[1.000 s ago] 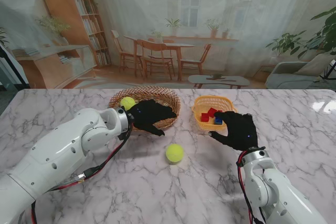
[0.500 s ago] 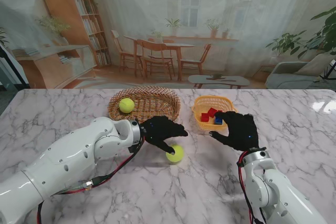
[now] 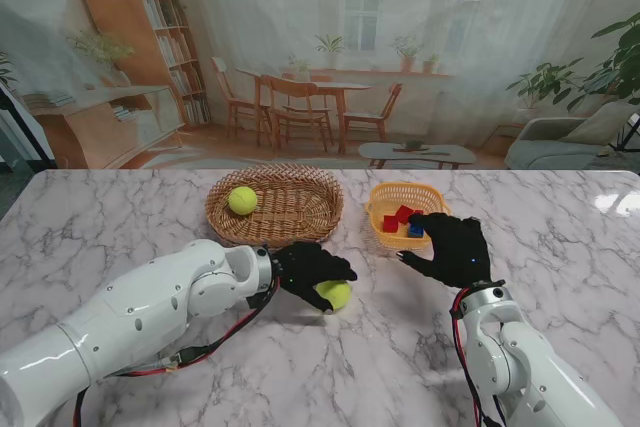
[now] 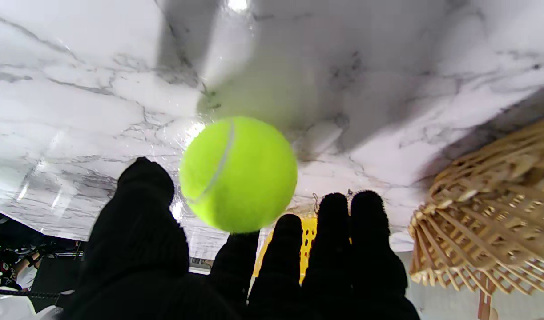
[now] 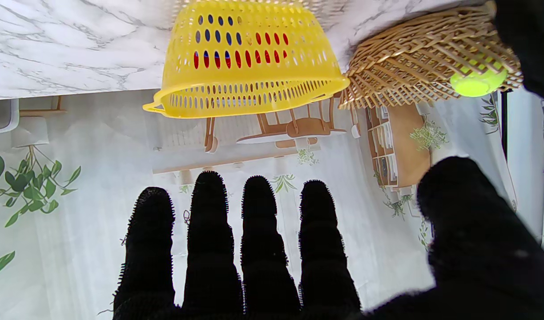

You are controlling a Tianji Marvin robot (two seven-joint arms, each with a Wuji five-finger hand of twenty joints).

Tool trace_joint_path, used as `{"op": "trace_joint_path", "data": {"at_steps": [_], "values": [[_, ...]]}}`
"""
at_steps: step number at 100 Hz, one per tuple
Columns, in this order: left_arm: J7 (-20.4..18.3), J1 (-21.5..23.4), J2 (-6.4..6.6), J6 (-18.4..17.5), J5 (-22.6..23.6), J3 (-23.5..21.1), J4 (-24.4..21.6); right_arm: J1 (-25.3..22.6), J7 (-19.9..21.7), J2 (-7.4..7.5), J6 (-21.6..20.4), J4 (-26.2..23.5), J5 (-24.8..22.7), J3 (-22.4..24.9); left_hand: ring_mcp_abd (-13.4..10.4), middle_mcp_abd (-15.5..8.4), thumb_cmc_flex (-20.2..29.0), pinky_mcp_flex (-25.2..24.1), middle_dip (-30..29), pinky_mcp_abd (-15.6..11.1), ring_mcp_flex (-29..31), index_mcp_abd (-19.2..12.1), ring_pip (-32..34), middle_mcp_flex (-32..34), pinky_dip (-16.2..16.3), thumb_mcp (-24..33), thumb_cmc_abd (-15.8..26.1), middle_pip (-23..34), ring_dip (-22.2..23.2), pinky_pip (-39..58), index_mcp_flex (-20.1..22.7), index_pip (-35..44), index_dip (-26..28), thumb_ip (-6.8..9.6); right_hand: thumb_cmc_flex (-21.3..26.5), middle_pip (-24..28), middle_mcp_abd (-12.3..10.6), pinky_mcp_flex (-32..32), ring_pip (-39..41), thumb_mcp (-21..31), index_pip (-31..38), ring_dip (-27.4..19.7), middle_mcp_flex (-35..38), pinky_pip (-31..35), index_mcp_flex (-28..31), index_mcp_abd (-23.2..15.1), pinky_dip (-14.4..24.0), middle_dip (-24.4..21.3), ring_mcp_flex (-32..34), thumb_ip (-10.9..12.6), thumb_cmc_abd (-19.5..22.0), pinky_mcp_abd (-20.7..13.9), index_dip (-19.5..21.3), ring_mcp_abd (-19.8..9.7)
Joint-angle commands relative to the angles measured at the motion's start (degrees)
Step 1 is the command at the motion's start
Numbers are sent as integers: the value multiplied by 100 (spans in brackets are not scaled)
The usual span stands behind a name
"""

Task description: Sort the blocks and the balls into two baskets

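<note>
Tennis ball (image 3: 335,294) on the table sits cupped by the left robot hand (image 3: 308,269), fingers loosely curled around it.

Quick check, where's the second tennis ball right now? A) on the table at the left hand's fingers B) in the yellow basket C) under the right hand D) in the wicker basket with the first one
A: the second tennis ball sits on the marble table at the left hand, fingers around it; only one ball lies in the wicker basket.
</note>
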Motion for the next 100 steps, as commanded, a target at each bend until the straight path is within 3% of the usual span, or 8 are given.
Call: {"op": "trace_joint_path", "data": {"at_steps": [1, 32, 50, 67, 87, 93, 100], "values": [[-94, -57, -65, 16, -11, 86, 57, -6, 11, -2, 28, 7, -12, -9, -39, 64, -70, -13, 59, -99, 17, 50, 131, -236, 131, -73, 157, 78, 73, 171, -45, -39, 10, -129, 64, -40, 73, -129, -240, -111, -102, 40, -151, -120, -145, 40, 76, 15, -125, 126, 170, 151, 114, 50], [-100, -231, -138, 63, -192, 400, 299, -1, -1, -5, 26, 13, -3, -12, -50, 65, -103, 0, 78, -110, 43, 63, 158, -190, 145, -80, 66, 153, 103, 193, -25, -19, 16, -131, 76, -44, 87, -139, -244, -126, -107, 40, -148, -137, -145, 48, 71, 16, -131, 129, 174, 157, 113, 50], [-1, -300, -188, 100, -196, 555, 436, 1, 5, -5, 31, 14, -2, -16, -135, -5, 38, 122, 897, -205, 203, 143, 477, -18, 178, -10, -247, 901, 423, 341, 83, 316, 318, -65, 84, -45, 83, -140, -246, -136, -108, 40, -149, -141, -145, 47, 71, 16, -135, 129, 183, 160, 114, 58], [105, -344, -234, 152, -170, 673, 512, -2, 5, -6, 34, 13, 4, -14, -255, -170, 663, 451, 1618, -300, 527, 147, 1130, 34, 361, 372, -446, 1563, 1331, 787, -51, 754, 798, 75, 88, -40, 78, -142, -244, -144, -109, 41, -143, -145, -148, 35, 71, 18, -130, 130, 190, 156, 115, 48], [102, -364, -279, 208, -255, 752, 564, -5, 2, -9, 36, 12, 15, -12, -472, -464, 1390, 944, 2091, -400, 1041, -248, 1636, 427, 563, 849, -312, 2153, 2033, 1271, -153, 1758, 1386, 136, 92, -41, 76, -143, -244, -149, -109, 42, -147, -148, -149, 44, 72, 17, -130, 131, 193, 157, 115, 47], [85, -353, -278, 212, -280, 732, 549, -6, 0, -10, 35, 11, 20, -9, -496, -501, 1571, 1057, 2982, -403, 1174, -322, 1709, 659, 609, 992, -395, 2056, 2212, 1375, -149, 2092, 1468, 75, 96, -41, 77, -142, -245, -149, -109, 41, -149, -148, -149, 45, 72, 18, -135, 132, 194, 151, 116, 53], [51, -318, -253, 223, -268, 662, 476, -8, -1, -11, 37, 10, 25, -7, -490, -529, 1753, 1104, 3342, -393, 1255, -470, 1748, 895, 623, 1036, -426, 1895, 2266, 1407, -71, 2450, 1821, 27, 93, -43, 85, -145, -244, -152, -108, 42, -156, -150, -147, 41, 73, 17, -136, 132, 201, 159, 116, 57]]}}
